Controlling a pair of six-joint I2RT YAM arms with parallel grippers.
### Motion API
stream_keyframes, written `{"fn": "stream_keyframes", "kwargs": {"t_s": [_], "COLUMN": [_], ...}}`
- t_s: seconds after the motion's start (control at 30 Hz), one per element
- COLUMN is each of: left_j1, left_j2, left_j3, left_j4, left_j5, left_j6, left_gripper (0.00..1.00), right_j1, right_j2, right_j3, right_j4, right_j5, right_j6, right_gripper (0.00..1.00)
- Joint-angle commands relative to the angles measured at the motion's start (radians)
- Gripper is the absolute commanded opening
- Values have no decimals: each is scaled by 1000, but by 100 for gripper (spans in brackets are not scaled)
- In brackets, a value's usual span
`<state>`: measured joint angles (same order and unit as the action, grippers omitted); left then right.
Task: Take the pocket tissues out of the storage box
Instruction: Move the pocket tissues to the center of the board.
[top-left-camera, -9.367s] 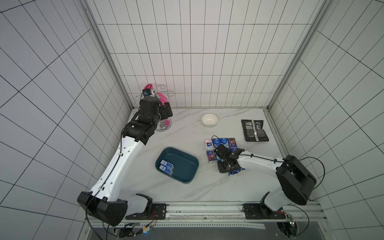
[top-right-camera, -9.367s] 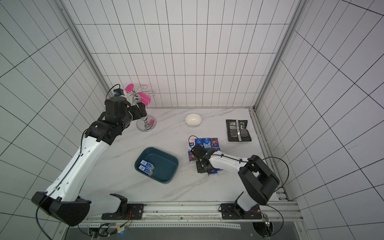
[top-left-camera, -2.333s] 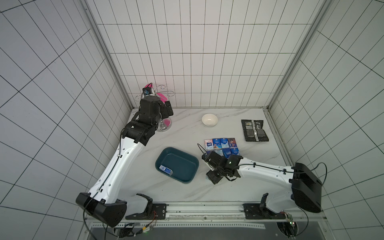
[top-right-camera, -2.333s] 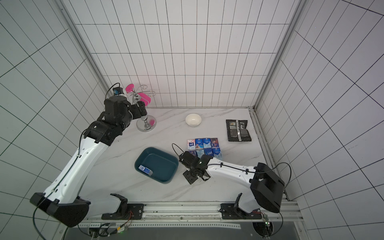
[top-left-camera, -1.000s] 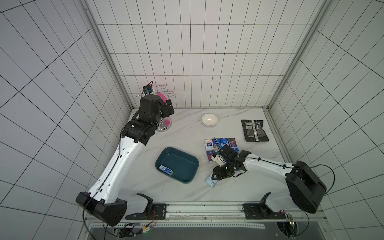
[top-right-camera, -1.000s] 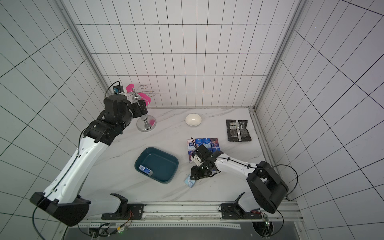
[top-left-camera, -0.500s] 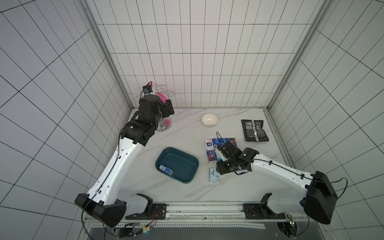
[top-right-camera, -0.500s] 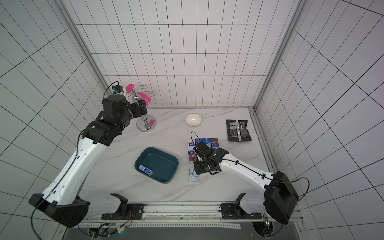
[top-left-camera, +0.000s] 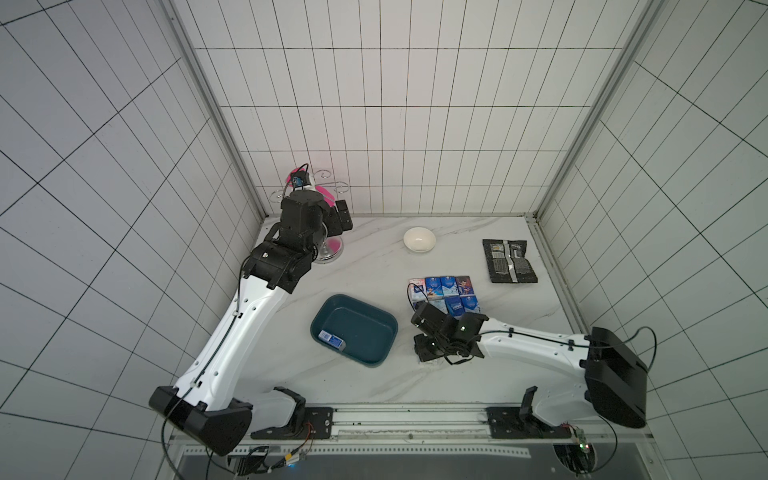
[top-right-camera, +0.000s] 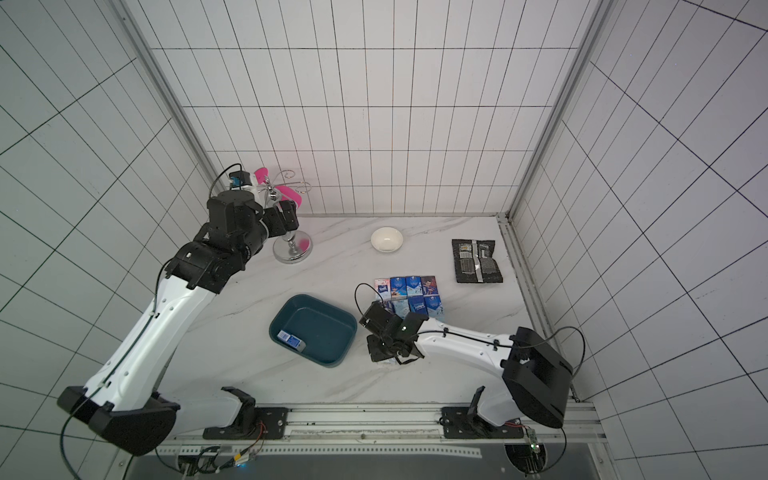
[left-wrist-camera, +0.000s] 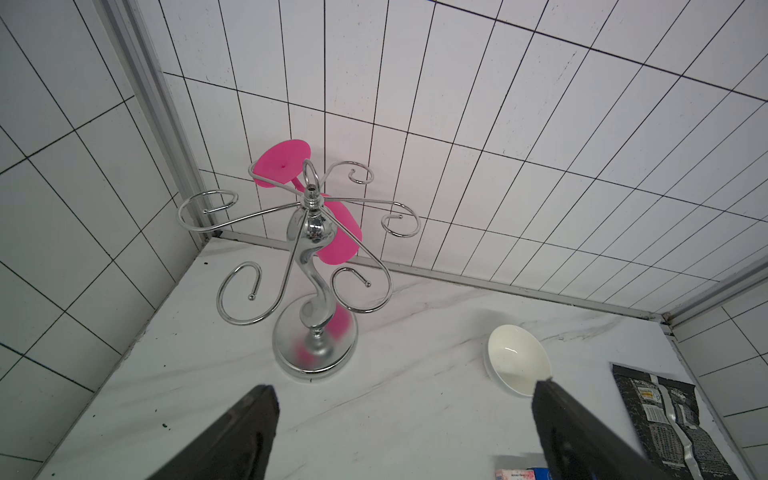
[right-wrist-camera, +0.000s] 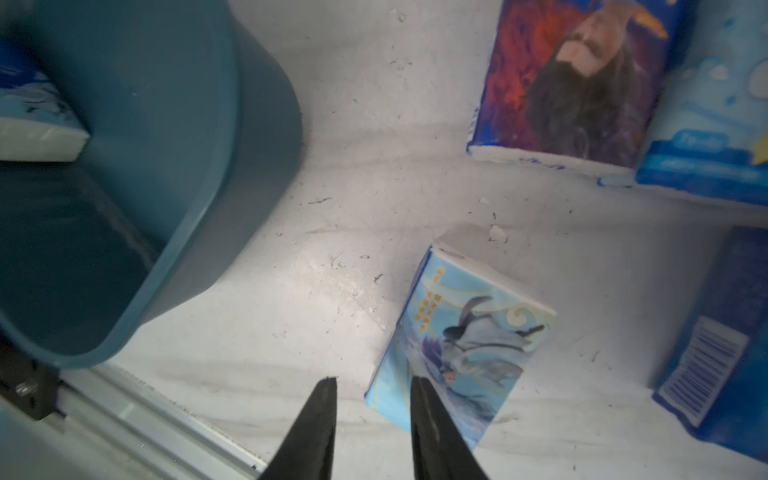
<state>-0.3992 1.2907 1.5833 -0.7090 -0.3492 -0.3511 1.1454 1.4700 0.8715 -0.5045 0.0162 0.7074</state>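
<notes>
We see the storage box (top-left-camera: 365, 332) near the middle of the worktop (top-left-camera: 365, 266), with bare marble behind it up to the white bowl (top-left-camera: 419, 240) and a free strip in front, up to the front rail (top-left-camera: 407, 424). A single pack (top-left-camera: 331, 340) lies inside, near its front-left corner. The other pocket tissues (top-left-camera: 444, 297) sit in a tight block right of the box, well short of the black foil packet (top-left-camera: 509, 262) by the right wall. One light-blue pack (right-wrist-camera: 461, 345) lies loose in front of that block.

The right arm stretches low from its front-right base toward the box, wrist tipped down. The right end effector (right-wrist-camera: 372, 381) hovers close over the worktop, fingers a narrow gap apart with nothing between them; one finger is at the loose pack's corner, and we cannot tell if it touches. The left arm rises to the far-left corner, the left end effector (left-wrist-camera: 405, 384) spread wide and empty, facing the metal stand (left-wrist-camera: 313, 291)
</notes>
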Motion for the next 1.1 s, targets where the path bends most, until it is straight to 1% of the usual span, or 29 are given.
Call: {"fn": "stream_keyframes", "kwargs": {"t_s": [0.0, 0.13, 0.33, 0.53, 0.8, 1.07], "left_j1": [-3, -3, -3, -3, -3, -3], "left_j2": [-33, -33, -30, -32, -32, -36], "left_j3": [-7, -17, -29, -23, -21, -14], "left_j4": [21, 22, 31, 40, 38, 37], "left_j5": [-4, -1, 4, -2, -2, -4], "left_j6": [6, 6, 3, 0, -2, -8], "left_gripper": [99, 99, 99, 99, 98, 98], "right_j1": [28, 55, 77, 82, 78, 41], "right_j2": [36, 64, 116, 163, 153, 101], "right_j3": [11, 18, 37, 29, 36, 3], "right_j4": [9, 15, -43, -81, -149, -169], "right_j5": [133, 169, 229, 288, 400, 415], "right_j6": [62, 88, 108, 109, 84, 52], "right_gripper": [35, 36, 35, 28, 25, 25]}}
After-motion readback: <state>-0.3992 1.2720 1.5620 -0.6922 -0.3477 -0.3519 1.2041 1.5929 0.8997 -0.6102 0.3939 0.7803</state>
